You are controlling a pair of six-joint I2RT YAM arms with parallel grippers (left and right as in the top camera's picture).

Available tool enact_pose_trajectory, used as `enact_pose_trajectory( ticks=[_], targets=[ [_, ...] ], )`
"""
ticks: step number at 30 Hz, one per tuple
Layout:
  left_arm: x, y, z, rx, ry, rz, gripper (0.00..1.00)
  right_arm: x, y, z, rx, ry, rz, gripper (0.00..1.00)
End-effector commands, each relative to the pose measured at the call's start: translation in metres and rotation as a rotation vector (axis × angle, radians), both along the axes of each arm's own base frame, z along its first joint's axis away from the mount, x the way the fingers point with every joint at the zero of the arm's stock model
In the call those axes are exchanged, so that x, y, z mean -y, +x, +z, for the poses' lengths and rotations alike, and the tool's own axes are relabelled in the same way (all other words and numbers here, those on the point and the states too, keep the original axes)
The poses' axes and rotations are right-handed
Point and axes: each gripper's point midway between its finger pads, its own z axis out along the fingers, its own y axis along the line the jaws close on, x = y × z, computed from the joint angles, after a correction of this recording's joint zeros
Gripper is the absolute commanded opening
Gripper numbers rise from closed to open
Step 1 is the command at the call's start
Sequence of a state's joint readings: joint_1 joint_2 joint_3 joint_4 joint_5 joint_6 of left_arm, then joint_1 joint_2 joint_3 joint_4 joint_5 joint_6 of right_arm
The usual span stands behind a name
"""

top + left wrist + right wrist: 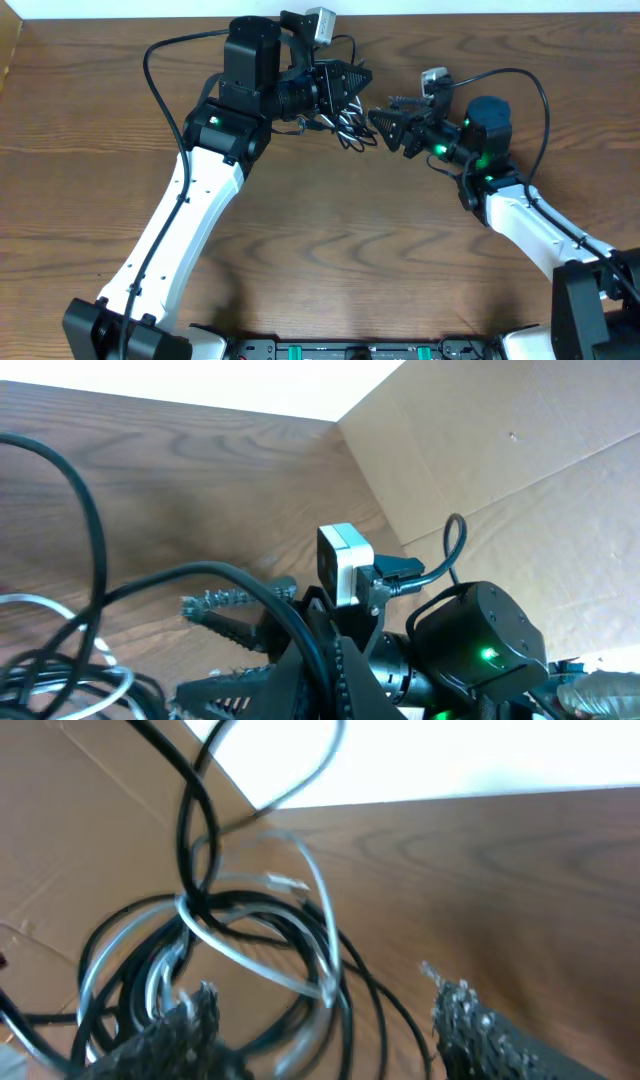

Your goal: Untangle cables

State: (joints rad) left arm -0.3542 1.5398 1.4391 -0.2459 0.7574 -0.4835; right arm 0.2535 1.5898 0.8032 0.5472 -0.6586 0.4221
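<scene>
Left hand (360, 80) is clamped shut on a tangle of the black cable (186, 820) and the white cable (320, 905), which hangs in loops above the bench (350, 250). Right hand (386, 120), fingers spread apart, faces the tangle from just right of it.

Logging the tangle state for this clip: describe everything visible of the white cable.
The white cable is a thin, pale, glossy cord, looped several times and threaded through the coils of the black cable, tangled with it. The bundle hangs in the air from the shut left pincer, just ahead of the open right pincer.
</scene>
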Motion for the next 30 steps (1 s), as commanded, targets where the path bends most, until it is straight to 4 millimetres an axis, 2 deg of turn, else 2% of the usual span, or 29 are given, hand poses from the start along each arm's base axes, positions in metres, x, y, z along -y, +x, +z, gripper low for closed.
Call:
enact_pose_trajectory(
  ticks=[1,4,8,14,24,25,26,30],
  targets=[
    [0.0,-0.001,0.014,0.02,-0.025,-0.01,0.07,-0.016,-0.005,0.008,0.04,0.018,0.065,0.69],
    [0.001,-0.003,0.015,0.018,-0.032,-0.026,0.08,-0.022,-0.007,0.009,0.077,-0.003,0.077,0.69],
    [0.004,-0.008,0.016,0.013,-0.045,-0.057,0.07,-0.023,0.0,-0.004,0.071,-0.04,0.038,0.67],
    [0.008,-0.016,0.019,0.005,-0.065,-0.106,0.07,-0.032,0.008,-0.013,0.113,-0.038,0.03,0.44],
    [0.01,-0.022,0.021,-0.013,-0.084,-0.136,0.07,-0.044,0.007,0.005,0.171,0.009,0.034,0.43],
    [0.01,-0.022,0.021,-0.014,-0.085,-0.139,0.07,-0.044,0.008,0.004,0.168,0.005,0.022,0.38],
    [0.01,-0.022,0.021,-0.014,-0.085,-0.139,0.07,-0.043,0.01,0.002,0.159,-0.001,0.007,0.27],
    [0.001,-0.012,0.018,0.017,-0.055,-0.098,0.07,-0.035,0.016,-0.006,0.119,-0.013,-0.034,0.16]
  ],
)
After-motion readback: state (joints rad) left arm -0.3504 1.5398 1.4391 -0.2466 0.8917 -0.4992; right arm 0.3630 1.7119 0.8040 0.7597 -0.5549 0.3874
